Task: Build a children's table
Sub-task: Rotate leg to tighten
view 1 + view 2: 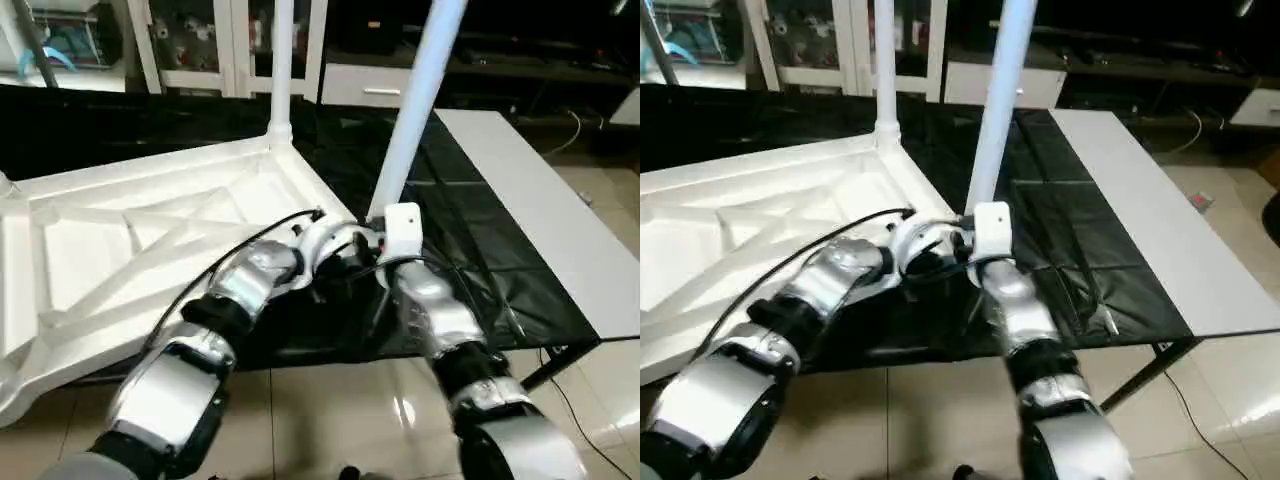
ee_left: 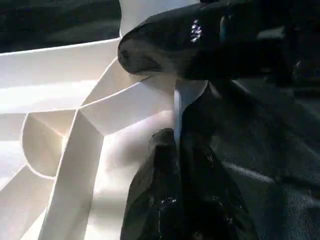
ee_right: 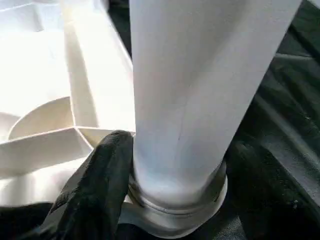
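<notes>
Plastic: the long white tapered round leg (image 3: 200,95) looks light, stiff and slick; right hand (image 3: 175,185) clasps its base at the white ribbed square tabletop (image 1: 130,240)'s corner socket; left hand (image 2: 172,150) closed, pinching a tabletop rib.

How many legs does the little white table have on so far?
The upside-down white plastic tabletop has one white leg standing in its far corner socket. The right gripper grips a second white leg at the near corner; the left gripper pinches the rim. Other sockets aren't all visible.

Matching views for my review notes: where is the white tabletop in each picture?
Left eye view: tabletop, left of centre, underside up.
Right eye view: left half.
Left wrist view: ribbed underside, beside the black cloth.
Right wrist view: rim and ribs beside the leg.
Shared landmark: black cloth.
</notes>
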Available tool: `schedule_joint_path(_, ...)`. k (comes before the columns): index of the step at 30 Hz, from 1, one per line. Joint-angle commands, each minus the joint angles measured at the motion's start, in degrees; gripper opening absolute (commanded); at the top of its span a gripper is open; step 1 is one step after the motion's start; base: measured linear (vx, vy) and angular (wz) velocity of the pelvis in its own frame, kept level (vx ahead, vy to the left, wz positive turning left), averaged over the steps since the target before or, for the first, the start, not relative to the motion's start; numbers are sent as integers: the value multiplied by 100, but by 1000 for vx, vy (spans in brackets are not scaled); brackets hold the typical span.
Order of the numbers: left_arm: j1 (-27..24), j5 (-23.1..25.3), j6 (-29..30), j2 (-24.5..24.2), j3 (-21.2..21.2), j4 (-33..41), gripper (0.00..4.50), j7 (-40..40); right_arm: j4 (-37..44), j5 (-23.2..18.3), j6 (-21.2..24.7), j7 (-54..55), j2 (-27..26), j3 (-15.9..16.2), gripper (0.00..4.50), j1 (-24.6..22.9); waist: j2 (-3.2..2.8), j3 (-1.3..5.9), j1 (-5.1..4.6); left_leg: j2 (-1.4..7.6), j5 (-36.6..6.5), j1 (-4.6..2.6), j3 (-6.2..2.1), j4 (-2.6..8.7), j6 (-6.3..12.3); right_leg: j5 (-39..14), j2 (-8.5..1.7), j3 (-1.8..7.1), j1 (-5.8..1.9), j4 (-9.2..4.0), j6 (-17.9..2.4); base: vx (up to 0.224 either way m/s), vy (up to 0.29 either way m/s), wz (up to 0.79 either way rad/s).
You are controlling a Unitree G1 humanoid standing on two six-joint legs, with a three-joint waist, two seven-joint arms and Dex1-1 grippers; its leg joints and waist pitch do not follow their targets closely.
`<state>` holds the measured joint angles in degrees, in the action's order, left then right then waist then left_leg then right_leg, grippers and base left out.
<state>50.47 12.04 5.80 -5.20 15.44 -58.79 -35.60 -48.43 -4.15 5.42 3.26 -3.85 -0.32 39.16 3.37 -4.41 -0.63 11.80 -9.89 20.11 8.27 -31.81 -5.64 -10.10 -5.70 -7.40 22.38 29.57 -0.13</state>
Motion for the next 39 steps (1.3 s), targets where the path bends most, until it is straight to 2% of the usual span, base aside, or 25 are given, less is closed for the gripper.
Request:
schedule_joint_path(1,8,20,36,-49,-241,-248,0,850,-153,-231,-309,-286,-150,-146,251,215,9,248,-47,131,-3418,-149,-74,438,116,-3473,-363,60,-167,-519,-211,0,0,0)
schedule_joint_path(4,-6,79,-29,-107,-171,-257,0,775,-159,-405,-453,-728,-152,-265,251,309,-5,251,-22,130,-3173,-107,-54,458,147,-3200,-388,135,-173,-480,-348,0,0,0)
schedule_joint_path(6,-9,88,-76,-124,-152,-279,0,750,-155,-454,-525,-868,-146,-305,251,331,23,259,-5,117,-2862,-66,-31,455,161,-3030,-400,201,-163,-434,-507,0,0,0)
schedule_joint_path(8,-22,126,-167,-177,-82,-319,0,650,-40,-450,-580,-1093,-51,-241,306,305,16,293,36,127,-2472,-24,-3,460,214,-2638,-394,272,-180,-348,-692,0,0,0)
schedule_joint_path(9,-64,168,-273,-261,1,-324,0,428,322,-508,-550,-1443,136,-168,311,185,5,303,65,125,-2247,23,27,467,254,-2298,-357,309,-195,-285,-783,0,0,0)
schedule_joint_path(10,-93,192,-362,-310,57,-304,0,251,517,-537,-536,-1649,253,-158,306,118,50,328,92,117,-1865,114,44,470,334,-2096,-346,345,-264,-199,-748,0,0,0)
schedule_joint_path(12,-117,195,-360,-342,67,-280,0,177,710,-565,-501,-1821,359,-155,336,47,24,324,113,122,-1763,70,78,443,357,-1992,-349,380,-209,-189,-821,0,0,0)
schedule_joint_path(13,-143,206,-420,-380,101,-259,0,54,928,-625,-389,-2067,473,-142,352,-39,48,318,158,111,-1773,-24,140,399,379,-2048,-342,419,-130,-193,-949,0,0,0)
schedule_joint_path(14,-177,218,-501,-430,145,-230,0,-107,1227,-705,-228,-2413,627,-119,357,-158,75,305,180,89,-1770,-20,158,392,438,-2129,-312,422,-145,-214,-913,0,0,0)
schedule_joint_path(15,-214,220,-560,-476,179,-199,0,-267,1539,-729,-115,-2733,835,-31,357,-310,62,331,248,120,-1719,-79,184,374,498,-2145,-314,449,-117,-212,-907,55,-48,9)
schedule_joint_path(17,-252,221,-671,-515,228,-162,0,-470,1792,-778,-9,-3033,1009,30,375,-439,79,352,276,125,-1532,-47,192,364,537,-1927,-294,475,-134,-162,-965,55,-48,7)
schedule_joint_path(18,-284,188,-617,-538,232,-126,0,-637,2016,-815,90,-3309,1189,111,391,-562,81,366,338,126,-1381,-17,206,339,555,-1722,-284,494,-132,-104,-1019,51,-46,6)
schedule_joint_path(22,-652,72,-1123,-874,692,309,0,-2438,3225,-1016,409,-4657,2250,507,420,-1278,60,372,451,137,-1278,-68,257,285,639,-1413,-267,541,-95,-47,-1208,62,-52,12)
schedule_joint_path(23,-751,63,-1192,-998,837,407,0,-2883,3568,-1149,548,-5024,2524,592,434,-1489,36,406,491,133,-1050,3,230,297,676,-1183,-263,525,-209,-8,-1199,74,-44,7)
schedule_joint_path(24,-801,81,-1337,-1080,927,441,0,-3114,3757,-1202,600,-5232,2677,639,434,-1614,50,422,510,147,-947,-11,242,283,694,-1007,-263,532,-192,24,-1218,74,-25,1)
schedule_joint_path(25,-894,127,-1631,-1262,1119,511,0,-3595,4082,-1309,721,-5646,2993,730,434,-1864,18,421,534,139,-839,4,234,283,767,-724,-246,528,-217,52,-1235,74,-25,1)
schedule_joint_path(26,-903,142,-1621,-1288,1140,515,0,-3647,4141,-1343,762,-5739,3058,747,434,-1914,22,433,543,159,-763,-4,236,276,772,-588,-250,531,-214,89,-1287,64,-8,2)
schedule_joint_path(27,-927,148,-1660,-1351,1158,546,0,-3829,4304,-1382,875,-5955,3217,765,434,-2050,-29,441,570,160,-716,-31,241,267,777,-395,-235,522,-197,117,-1382,0,0,0)
schedule_joint_path(28,-919,151,-1627,-1358,1140,540,0,-3832,4311,-1380,882,-6014,3243,770,434,-2074,-42,441,575,171,-727,-26,232,272,754,-362,-238,511,-200,114,-1431,0,0,0)
schedule_joint_path(31,-932,123,-1626,-1408,1126,610,0,-3983,4343,-1331,891,-6120,3276,799,434,-2112,-22,433,560,178,-1042,-26,224,293,585,-807,-253,496,-202,66,-1383,0,0,0)
schedule_joint_path(32,-949,119,-1590,-1449,1137,688,0,-4074,4330,-1277,867,-6147,3299,883,434,-2111,-27,426,561,185,-1335,-72,228,310,423,-1342,-266,499,-167,7,-1267,0,0,0)
schedule_joint_path(34,-969,105,-1576,-1508,1160,788,0,-4215,4284,-1128,793,-6159,3341,1044,434,-2089,-34,396,548,187,-1662,-92,220,340,260,-1868,-274,505,-148,-57,-1104,0,0,0)
schedule_joint_path(36,-981,88,-1589,-1558,1183,843,0,-4347,4116,-939,698,-6116,3305,1195,434,-1992,-26,385,532,173,-1821,-82,202,363,181,-2185,-271,498,-155,-86,-969,0,0,0)
schedule_joint_path(37,-993,74,-1611,-1602,1210,888,0,-4496,3935,-747,604,-6038,3264,1300,434,-1884,-25,397,533,176,-1941,-115,189,370,128,-2365,-278,499,-143,-109,-895,0,0,0)
schedule_joint_path(39,-991,90,-1631,-1620,1212,905,0,-4537,3727,-605,536,-6010,3208,1365,434,-1761,-22,427,524,173,-1880,-110,180,363,72,-2300,-289,505,-145,-87,-903,0,0,0)
